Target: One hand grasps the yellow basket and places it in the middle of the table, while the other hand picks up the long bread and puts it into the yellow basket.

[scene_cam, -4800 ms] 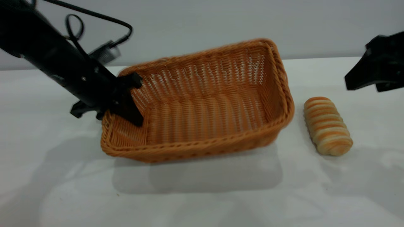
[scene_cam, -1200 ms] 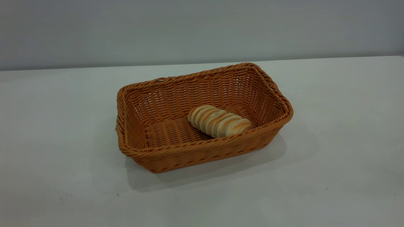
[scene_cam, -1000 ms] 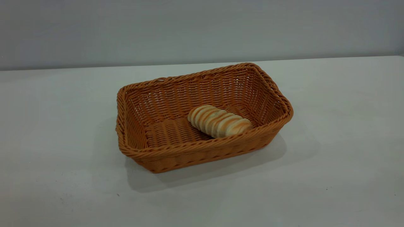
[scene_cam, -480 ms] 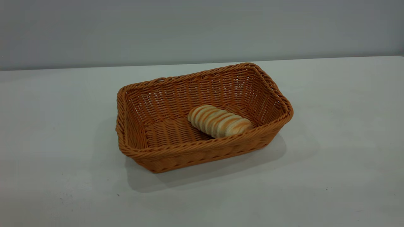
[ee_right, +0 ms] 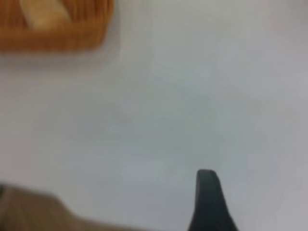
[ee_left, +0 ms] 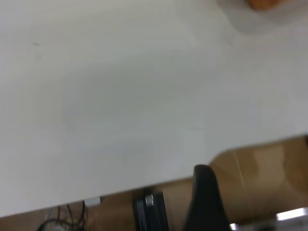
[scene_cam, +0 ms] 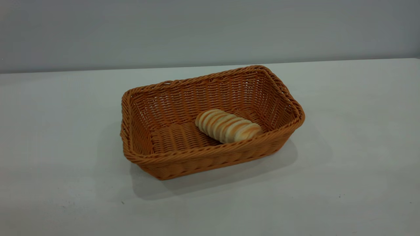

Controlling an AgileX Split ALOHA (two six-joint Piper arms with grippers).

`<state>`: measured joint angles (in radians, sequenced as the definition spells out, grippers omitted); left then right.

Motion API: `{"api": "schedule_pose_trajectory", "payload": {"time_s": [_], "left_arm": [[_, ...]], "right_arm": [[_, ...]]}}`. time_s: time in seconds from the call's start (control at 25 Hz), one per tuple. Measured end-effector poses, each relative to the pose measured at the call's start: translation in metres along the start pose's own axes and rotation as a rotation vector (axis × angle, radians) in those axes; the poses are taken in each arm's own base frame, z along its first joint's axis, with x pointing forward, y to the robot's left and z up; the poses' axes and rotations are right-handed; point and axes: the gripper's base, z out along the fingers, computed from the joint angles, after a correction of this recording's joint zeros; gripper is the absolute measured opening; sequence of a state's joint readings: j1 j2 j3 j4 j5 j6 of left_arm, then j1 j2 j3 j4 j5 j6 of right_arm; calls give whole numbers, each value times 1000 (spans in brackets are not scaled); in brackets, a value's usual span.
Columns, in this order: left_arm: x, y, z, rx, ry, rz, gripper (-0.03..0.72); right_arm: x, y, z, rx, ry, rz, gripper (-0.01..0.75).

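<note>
The long bread point(scene_cam: 228, 126) lies inside the yellow basket point(scene_cam: 210, 156) near mid-table point(scene_cam: 344, 183); both placing steps look done; neither arm shows in the exterior view, and each wrist view shows one fingertip, so I cannot tell either jaw state; nothing remains, apparently, but parking.

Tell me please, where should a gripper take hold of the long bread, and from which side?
Grip the long bread across its narrow middle, coming from above. It lies on the floor of the yellow basket, close to the near wall, so a sideways approach would likely meet wicker. Turn the fingers to span its diagonal lie.
</note>
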<state>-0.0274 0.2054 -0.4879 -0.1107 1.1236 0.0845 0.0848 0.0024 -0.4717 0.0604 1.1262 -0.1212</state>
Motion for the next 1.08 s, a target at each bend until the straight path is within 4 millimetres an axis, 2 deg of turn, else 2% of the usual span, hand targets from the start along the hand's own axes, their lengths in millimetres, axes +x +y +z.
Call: {"api": "schedule_pose_trajectory", "payload": {"time_s": [0.36,1.08], "left_arm": [[22,-4,-17,-86,-208,-55,583],[24,-5,-18,-87,-220,-53,583]], "right_arm": [[2,0,-2,1,-12,-1,538],[2,0,-3,1,-15,0,538]]}}
